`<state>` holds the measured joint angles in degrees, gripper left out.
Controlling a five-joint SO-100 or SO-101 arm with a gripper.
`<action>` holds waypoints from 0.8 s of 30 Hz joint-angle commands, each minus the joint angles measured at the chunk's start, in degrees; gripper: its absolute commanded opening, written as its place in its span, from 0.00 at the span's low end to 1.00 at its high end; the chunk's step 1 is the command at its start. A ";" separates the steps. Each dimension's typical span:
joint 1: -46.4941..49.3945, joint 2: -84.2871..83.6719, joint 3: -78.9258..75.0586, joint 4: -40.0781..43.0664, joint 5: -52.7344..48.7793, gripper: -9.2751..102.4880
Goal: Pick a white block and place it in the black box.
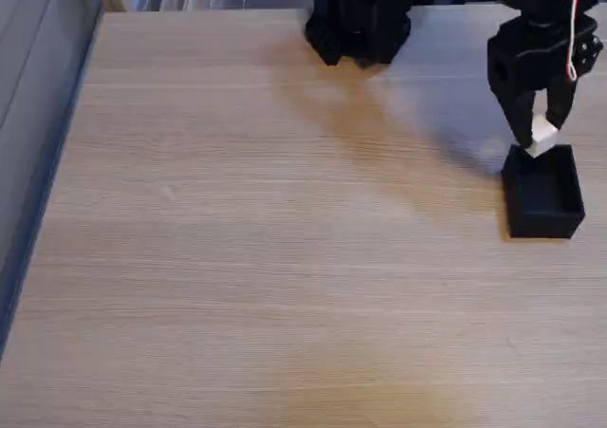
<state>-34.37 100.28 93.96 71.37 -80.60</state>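
Observation:
In the fixed view the black box (542,193) stands on the wooden table at the right side, open top up. Just above its far rim hangs the white block (541,134), tilted, held between the black fingers of my gripper (539,132). The gripper points down from the arm at the upper right, and its fingers are shut on the block. The block's lower corner sits right at the box's back edge; I cannot tell whether it touches the rim.
The arm's black base (360,15) stands at the table's far edge, middle. A red and white cable (573,39) runs along the arm. The table's left edge (57,162) runs along a grey panel.

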 commanded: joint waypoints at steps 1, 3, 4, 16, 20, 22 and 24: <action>-0.62 -2.81 -5.45 -0.09 1.58 0.10; -0.79 -5.19 -8.09 0.00 2.20 0.10; -0.79 -6.24 -9.32 0.09 2.29 0.10; -0.09 -11.07 -13.27 0.70 3.34 0.25; 0.00 -11.07 -13.27 1.32 3.87 0.29; 0.18 -10.90 -13.36 1.76 3.52 0.30; 0.35 -10.55 -13.36 1.93 3.25 0.29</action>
<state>-34.45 88.86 82.53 72.95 -77.08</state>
